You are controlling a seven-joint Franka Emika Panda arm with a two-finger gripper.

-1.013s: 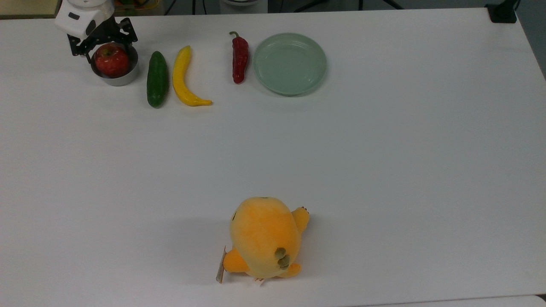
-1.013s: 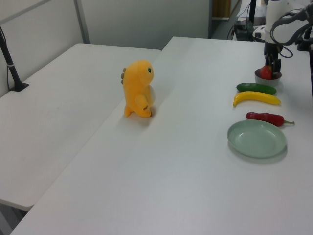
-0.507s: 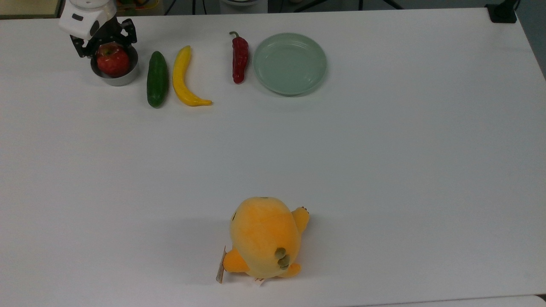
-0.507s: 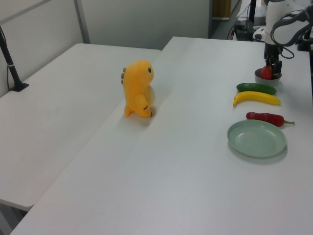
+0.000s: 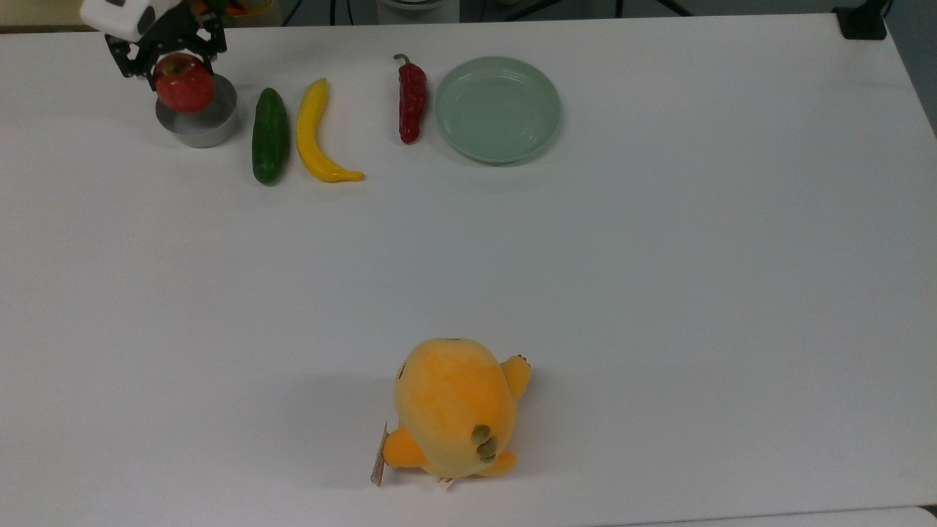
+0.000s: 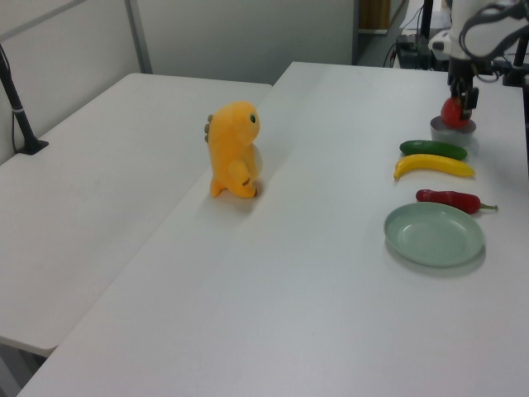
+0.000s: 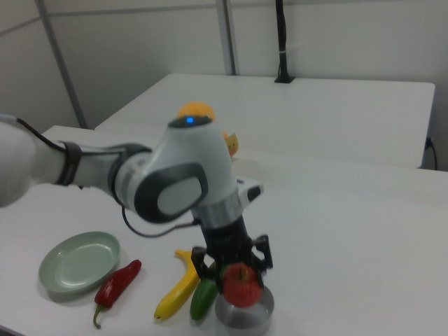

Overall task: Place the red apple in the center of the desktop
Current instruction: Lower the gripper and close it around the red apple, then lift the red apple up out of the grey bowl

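My gripper (image 5: 174, 67) is shut on the red apple (image 5: 184, 84), which hangs just above the small metal bowl (image 5: 198, 124) at the far left of the top view. In the left view the red apple (image 6: 454, 111) sits between the fingers over the metal bowl (image 6: 452, 131), at the left view's far right. The right view shows the red apple (image 7: 242, 284) lifted clear of the metal bowl (image 7: 245, 316), held under my gripper (image 7: 234, 269). The white desktop (image 5: 585, 256) spreads wide around them.
Along the far side of the top view lie a green cucumber (image 5: 269, 136), a yellow banana (image 5: 317, 135), a dark-red chili pepper (image 5: 411, 98) and a pale green plate (image 5: 498, 109). An orange plush toy (image 5: 454, 407) stands near the front edge.
The gripper has closed on the apple and lifted it up out of the metal bowl; the bowl now stands empty below it.
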